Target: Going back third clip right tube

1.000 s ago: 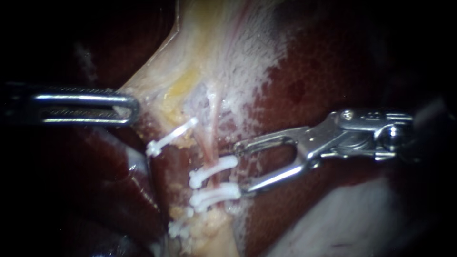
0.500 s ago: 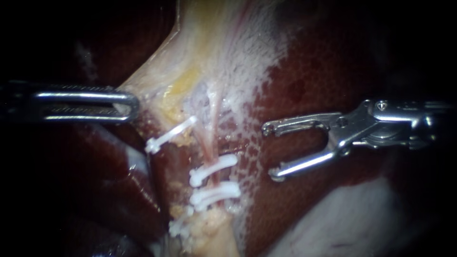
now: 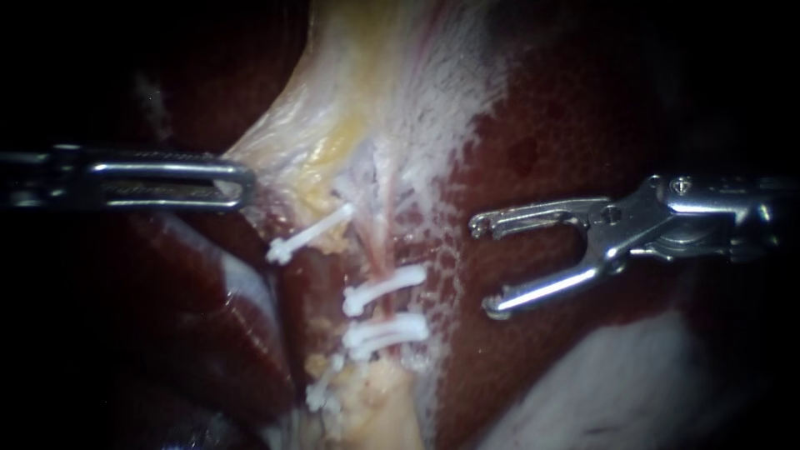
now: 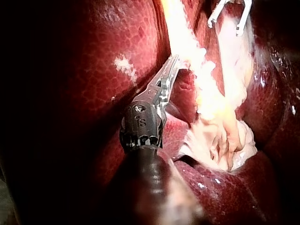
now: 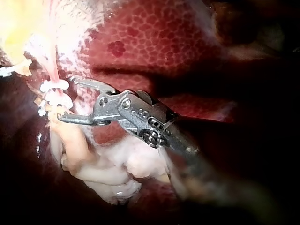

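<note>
Endoscope view: the right instrument (image 3: 483, 267) is hovering at centre right with its metal jaws spread and holding nothing, apart from the tissue to its left. Just left of the jaw tips, at lower centre, white clips (image 3: 385, 310) are lying stacked across the thin pink right tube (image 3: 379, 250). They are short matte bars with knobbed ends. Which one counts as the third cannot be told. The step appears to be the retreat from the clipped tube. The next move probably calls for a straight pull along the shaft toward the right edge, with the tips kept off the clips and the mottled, glistening liver (image 3: 550, 125). At middle left, the left instrument (image 3: 246, 179) is lying level, its slotted jaws closed on the edge of the pale tissue sheet (image 3: 333, 108), which is stretching fibrous and yellowish toward it.

Left wrist view: the left instrument (image 4: 172, 63) is gripping the pale tissue sheet (image 4: 211, 93) at its tip. Well ahead of it the right instrument (image 4: 225, 27) is showing open.

Right wrist view: the right instrument (image 5: 68, 98) is gaping empty, with the white clips (image 5: 55, 93) just ahead of its tips and the liver (image 5: 154, 37) beyond.
</note>
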Motion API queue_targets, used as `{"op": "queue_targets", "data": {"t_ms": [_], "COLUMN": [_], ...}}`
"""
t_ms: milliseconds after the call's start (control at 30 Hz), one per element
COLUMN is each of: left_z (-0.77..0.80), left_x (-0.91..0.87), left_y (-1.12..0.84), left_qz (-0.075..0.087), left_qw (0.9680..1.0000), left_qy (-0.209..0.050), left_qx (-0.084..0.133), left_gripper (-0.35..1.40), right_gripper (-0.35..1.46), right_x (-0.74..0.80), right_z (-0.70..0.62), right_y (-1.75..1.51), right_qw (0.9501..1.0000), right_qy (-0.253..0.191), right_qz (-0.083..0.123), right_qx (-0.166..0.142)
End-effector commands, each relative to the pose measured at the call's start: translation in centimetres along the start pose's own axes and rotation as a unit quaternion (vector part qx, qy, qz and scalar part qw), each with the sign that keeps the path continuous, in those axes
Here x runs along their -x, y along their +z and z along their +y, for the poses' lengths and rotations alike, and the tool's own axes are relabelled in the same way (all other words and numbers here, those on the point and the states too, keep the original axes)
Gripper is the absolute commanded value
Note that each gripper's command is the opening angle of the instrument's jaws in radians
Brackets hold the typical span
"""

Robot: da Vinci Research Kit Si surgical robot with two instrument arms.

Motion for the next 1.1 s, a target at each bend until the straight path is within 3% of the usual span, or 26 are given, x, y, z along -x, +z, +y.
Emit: {"op": "queue_targets", "data": {"t_ms": [33, 433, 1100], "left_z": [0.0, -0.08, -0.11], "left_x": [-0.05, -0.3, -0.28], "left_y": [0.04, 0.3, 0.31], "left_qz": [0.005, 0.024, 0.026], "left_qw": [1.0, 0.9995, 0.9994], "left_qy": [-0.001, -0.01, -0.01], "left_qx": [-0.002, -0.016, -0.019], "left_gripper": [-0.35, -0.35, -0.35], "right_gripper": [0.58, 0.58, 0.58], "right_x": [0.0, 0.01, 0.0], "right_z": [0.0, -0.02, -0.03], "right_y": [0.0, -0.01, -0.03], "right_qw": [1.0, 1.0, 1.0], "right_qy": [0.0, 0.0, 0.0], "right_qz": [0.0, 0.0, 0.0], "right_qx": [0.0, 0.0, 0.0]}}
